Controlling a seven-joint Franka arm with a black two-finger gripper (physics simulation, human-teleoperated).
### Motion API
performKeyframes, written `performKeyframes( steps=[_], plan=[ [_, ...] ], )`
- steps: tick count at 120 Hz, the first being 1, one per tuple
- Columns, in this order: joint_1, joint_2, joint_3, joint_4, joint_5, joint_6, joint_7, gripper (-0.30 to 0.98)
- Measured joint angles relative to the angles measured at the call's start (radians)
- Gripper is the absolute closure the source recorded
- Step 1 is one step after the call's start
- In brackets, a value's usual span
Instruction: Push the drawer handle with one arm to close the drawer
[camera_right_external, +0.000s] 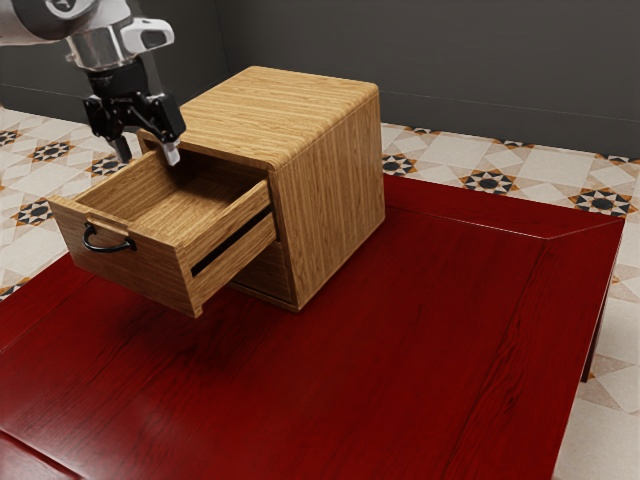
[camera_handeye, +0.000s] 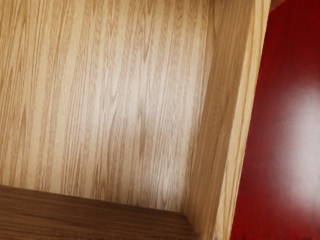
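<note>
Drawer (camera_right_external: 130, 275) stands open over the red surface (camera_right_external: 400, 350) — patterned floor (camera_right_external: 455, 152), dark wall (camera_right_external: 490, 70) beyond — while the gripper (camera_right_external: 147, 154) hangs released, fingers apart.

No legible text, labels, numbers or signs

The exterior view stands back from the arm (camera_right_external: 95, 45), on its side, looking obliquely down across the worktop (camera_right_external: 400, 350) and cabinet (camera_right_external: 335, 190) toward the dark wall (camera_right_external: 480, 70). The wrist view, much nearer, looks steeply down from the arm's end into the open drawer (camera_right_external: 130, 265). Both take in the drawer's inner bottom (camera_handeye: 110, 100) and part of the worktop.
</note>
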Motion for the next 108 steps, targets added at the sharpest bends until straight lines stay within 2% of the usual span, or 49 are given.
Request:
performKeyframes(
  steps=[8, 14, 22, 28, 36, 46, 55, 72, 87, 108],
  plan=[
    [-0.011, -0.024, -0.001, -0.025, 0.0, 0.006, 0.0, 0.0],
    [-0.006, -0.096, -0.009, -0.084, 0.0, 0.009, 0.0, 0.0],
    [-0.001, -0.342, -0.029, -0.288, 0.001, 0.013, -0.002, 0.0],
    [-0.001, -0.52, -0.08, -0.423, 0.02, 0.0, -0.008, 0.0],
    [0.001, -0.644, -0.091, -0.552, 0.037, -0.02, -0.019, 0.04],
    [0.003, -0.752, -0.063, -0.685, 0.05, -0.035, -0.032, 0.18],
    [0.005, -0.749, -0.053, -0.72, 0.064, -0.037, -0.041, 0.32],
    [0.006, -0.645, -0.005, -0.732, 0.111, -0.003, -0.056, 0.51],
    [0.005, -0.568, 0.033, -0.732, 0.146, 0.052, -0.064, 0.6],
    [0.005, -0.471, 0.054, -0.701, 0.163, 0.143, -0.06, 0.66]
  ],
)
